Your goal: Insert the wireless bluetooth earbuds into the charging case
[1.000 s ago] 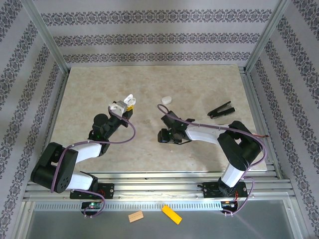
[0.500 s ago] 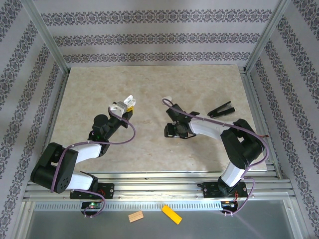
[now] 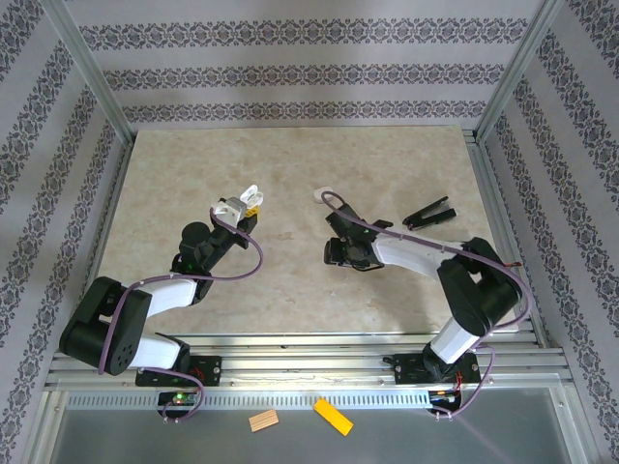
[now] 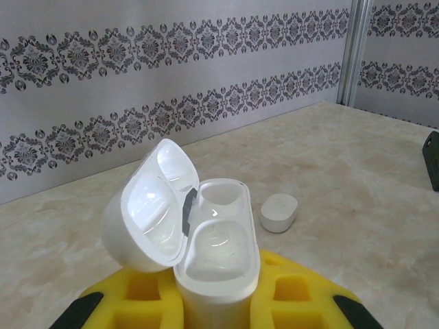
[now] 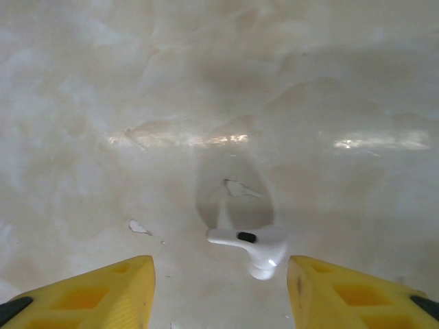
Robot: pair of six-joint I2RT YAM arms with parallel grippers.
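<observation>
**Right arm swings to the far side, its hand spreading over an earbud**

The right arm has swung away from the near edge toward the middle of the worktop (image 3: pixel 290 155), and its right hand (image 5: pixel 219 275) has opened wider on the way. The left arm has not shifted.

In the right wrist view, one earbud (image 5: pixel 250 247) lies on its side on the bare marble. It sits between the two yellow fingers (image 5: pixel 110 291), a little nearer the right one, and touches neither. The hand is spread and holds nothing. It seems lined up for a pick, which would call for lowering and pinching the tiny stemmed piece without flicking it away.

The charging case (image 4: pixel 216 247) is pinched upright in the left hand (image 4: pixel 218 305), whose fingers are pressed against its sides. Its lid (image 4: pixel 147 209) is tipped back and open. Both wells look empty, so no earbud appears to be seated yet.

Beyond the case, a small white rounded case (image 4: pixel 279 212) rests closed on the worktop. In the top view it sits just past the right arm's cable. A black clip (image 3: pixel 427 213) lies further right, well apart from both hands.
</observation>
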